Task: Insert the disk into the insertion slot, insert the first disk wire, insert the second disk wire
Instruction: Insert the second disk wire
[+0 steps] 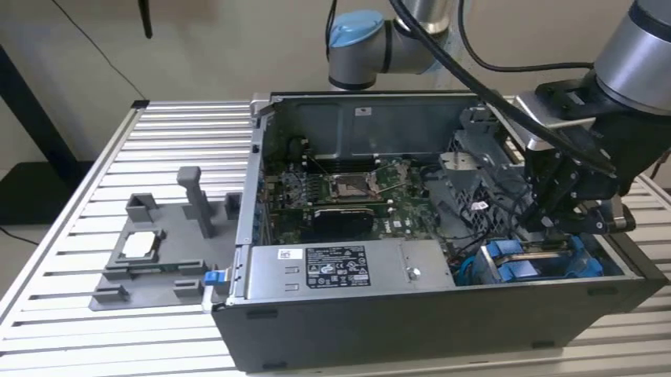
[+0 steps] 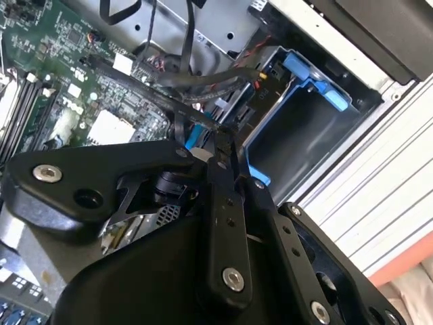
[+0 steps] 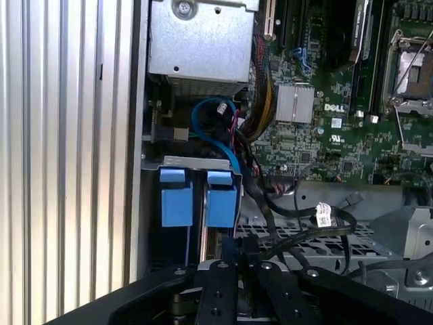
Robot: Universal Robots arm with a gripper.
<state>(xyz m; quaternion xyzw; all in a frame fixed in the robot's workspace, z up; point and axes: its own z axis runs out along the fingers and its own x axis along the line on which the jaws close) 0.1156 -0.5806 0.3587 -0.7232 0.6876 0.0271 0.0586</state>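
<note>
Scene: an open dark grey metal computer case [image 1: 419, 326] lies on a slatted aluminium table [image 1: 94, 181], with a green motherboard [image 1: 357, 196] on its floor.
Gripper: the black two-finger gripper [image 1: 548, 229] reaches down into the grey perforated metal drive cage [image 3: 304, 238], at the exterior view's right.
Fingers: in both wrist views [image 2: 218, 139] [image 3: 233, 249] they stand close together, with hardly any gap. A thin black wire [image 2: 149, 95] crosses just at their tips. Whether it is pinched, I cannot tell.
Disk: two bright blue plastic carrier tabs [image 3: 222, 198] sit side by side in the cage, and the gripper is in line with one of them. The silver body of the disk is hidden, so I judge, rather than see, that the disk sits in the insertion slot [image 1: 545, 253] under the gripper.
Neighbour bay: the blue-framed bay [image 2: 298, 135] beside it is dark and hollow inside.
Done: probably the disk step.
Left: it seems both disk wires, since no plug is seen seated at the disk. A black cable with a white tag [image 3: 323, 215] lies loose on the cage, near the gripper.
Writing: there is a white printed label on the grey metal power supply box [image 1: 335, 265], white lettering [image 3: 336, 107] on the motherboard, and small print on the white tag. I do not copy out any of this print.
</note>
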